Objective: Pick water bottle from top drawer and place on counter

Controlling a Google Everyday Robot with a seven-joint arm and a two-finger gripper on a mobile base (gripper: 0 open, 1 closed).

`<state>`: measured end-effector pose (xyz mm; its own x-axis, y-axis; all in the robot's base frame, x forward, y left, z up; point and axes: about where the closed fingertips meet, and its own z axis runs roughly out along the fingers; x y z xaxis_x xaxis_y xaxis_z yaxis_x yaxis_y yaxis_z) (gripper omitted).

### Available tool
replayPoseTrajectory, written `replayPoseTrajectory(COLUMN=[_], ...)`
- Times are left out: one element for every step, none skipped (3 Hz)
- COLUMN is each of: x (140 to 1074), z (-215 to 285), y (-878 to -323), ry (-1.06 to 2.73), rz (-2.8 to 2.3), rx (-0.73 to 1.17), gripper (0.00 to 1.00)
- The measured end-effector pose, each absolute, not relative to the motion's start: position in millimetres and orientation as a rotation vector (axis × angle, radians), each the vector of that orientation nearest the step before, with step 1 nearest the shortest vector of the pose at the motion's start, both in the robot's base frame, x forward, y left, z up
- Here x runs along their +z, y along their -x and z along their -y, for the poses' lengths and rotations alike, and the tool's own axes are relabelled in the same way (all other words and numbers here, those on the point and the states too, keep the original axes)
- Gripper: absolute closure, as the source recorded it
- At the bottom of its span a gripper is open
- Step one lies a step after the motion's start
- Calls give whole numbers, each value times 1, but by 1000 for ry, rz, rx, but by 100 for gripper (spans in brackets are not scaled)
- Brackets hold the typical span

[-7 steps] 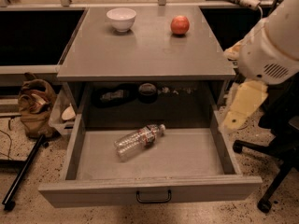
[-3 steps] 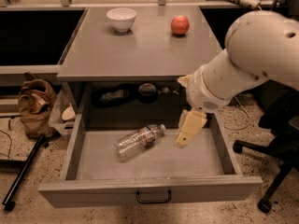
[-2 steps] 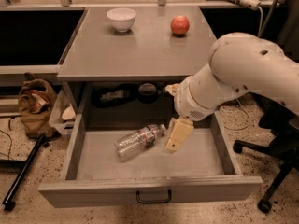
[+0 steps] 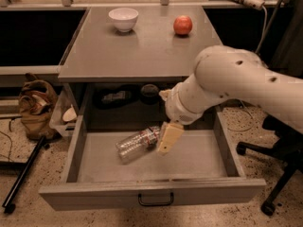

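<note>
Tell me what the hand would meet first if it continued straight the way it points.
Probably the neck end of the water bottle, or the floor of the top drawer just beside it: the hand points down and slightly left, right at that end. Depth is unclear.

Matt tool (image 4: pixel 169 138) by glossy clear plastic bottle (image 4: pixel 135 144)

Counter (image 4: pixel 137 51): plain grey. Top drawer (image 4: pixel 194 162): same grey, black handle (image 4: pixel 156 201). Water bottle (image 4: pixel 135 144): clear, dark-and-red band. Gripper (image 4: pixel 169 138): cream, below the counter's front edge, beside the bottle. Far edge: white bowl (image 4: pixel 123 19), red apple (image 4: pixel 182 25).
</note>
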<state>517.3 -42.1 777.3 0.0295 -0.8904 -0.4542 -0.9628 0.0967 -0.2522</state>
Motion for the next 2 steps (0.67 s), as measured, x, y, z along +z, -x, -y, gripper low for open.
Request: replayPoseTrajectory(x=[746,716], z=[11,-12], y=[-543,-562], ry=[1836,1869], rz=[-1843,-1824], rx=[195,232], gripper=[0,0])
